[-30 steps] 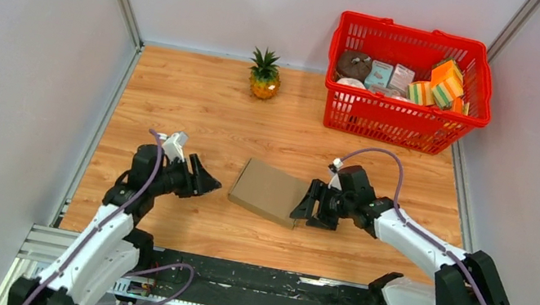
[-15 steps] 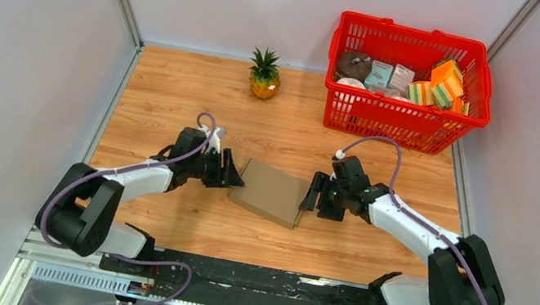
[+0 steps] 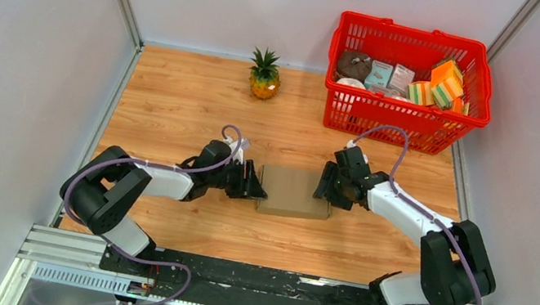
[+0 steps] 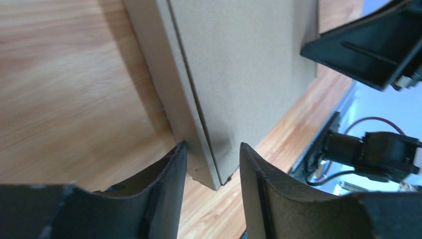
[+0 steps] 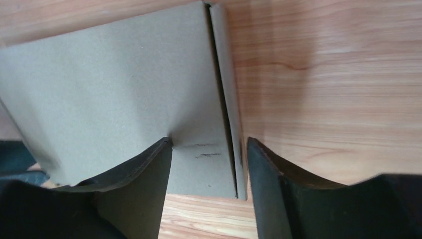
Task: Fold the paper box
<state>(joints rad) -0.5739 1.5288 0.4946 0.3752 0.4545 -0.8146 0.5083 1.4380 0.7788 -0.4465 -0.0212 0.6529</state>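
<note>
The paper box (image 3: pixel 295 193), lying flat and closed-looking on the worktop (image 3: pixel 177 95) at frame centre, is being straddled at its left and right edges by the part-open left hand (image 3: pixel 258 190) and right hand (image 3: pixel 323 191), neither clamping it, so folding is being judged nearly finished, with perhaps a last press left.

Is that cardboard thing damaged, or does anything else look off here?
Only minor: the paper box has short dark scuff marks near its edge, right by the right gripper. Nothing is spilled, and the red basket stands upright.
</note>
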